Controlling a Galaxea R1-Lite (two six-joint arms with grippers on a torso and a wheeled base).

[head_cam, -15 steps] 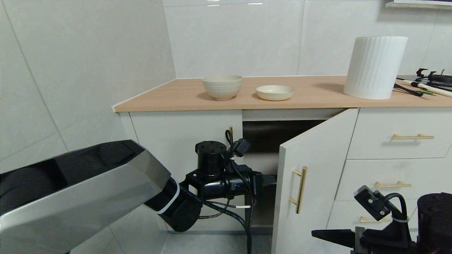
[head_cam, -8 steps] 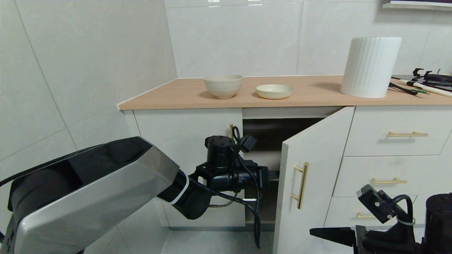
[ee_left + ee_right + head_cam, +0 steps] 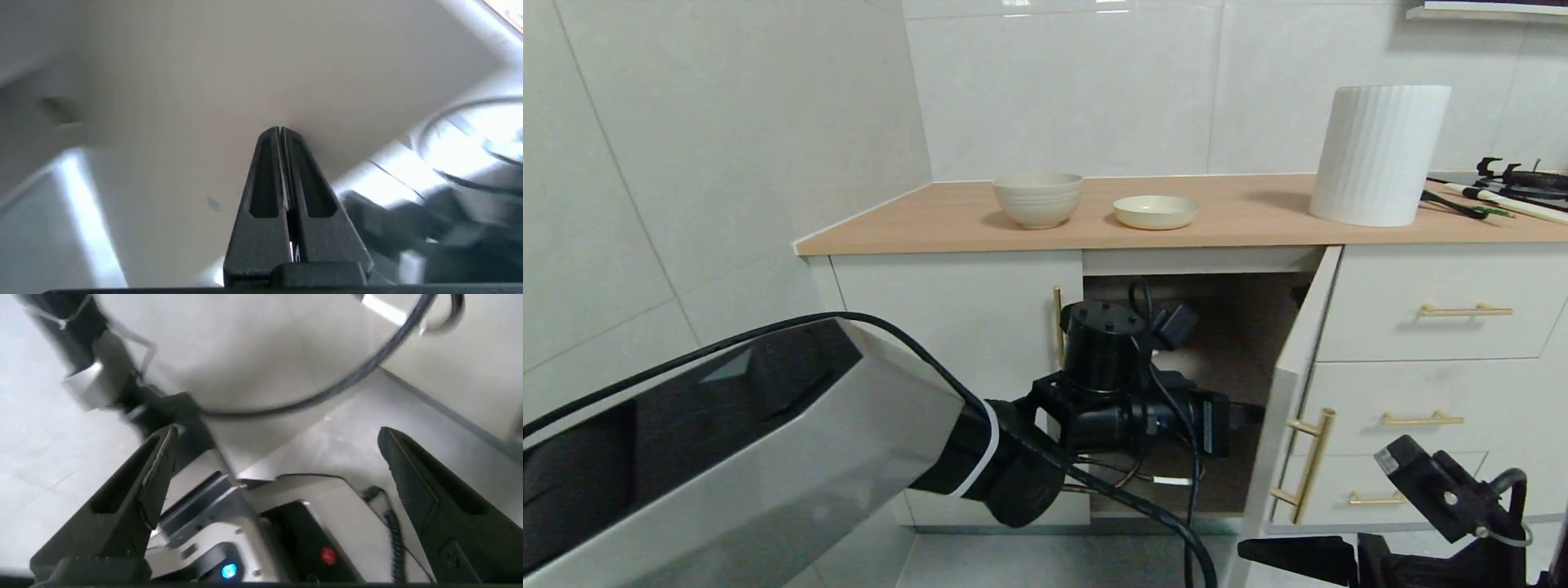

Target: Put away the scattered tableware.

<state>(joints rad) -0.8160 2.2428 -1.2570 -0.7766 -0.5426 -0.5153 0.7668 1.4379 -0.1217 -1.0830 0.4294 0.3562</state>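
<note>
Left end effector (image 3: 280,132) closed, empty, right end effector (image 3: 278,437) spread wide, empty, head view adds bowl (image 3: 1037,198), dish (image 3: 1156,211) on counter (image 3: 1258,222)

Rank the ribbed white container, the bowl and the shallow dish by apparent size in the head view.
Largest: ribbed white container.
Then the bowl.
Smallest: shallow dish, nearly as wide but much lower.

Kitchen: tiled wall (image 3: 1062,90), countertop (image 3: 1258,219), cabinets (image 3: 956,327)
</note>
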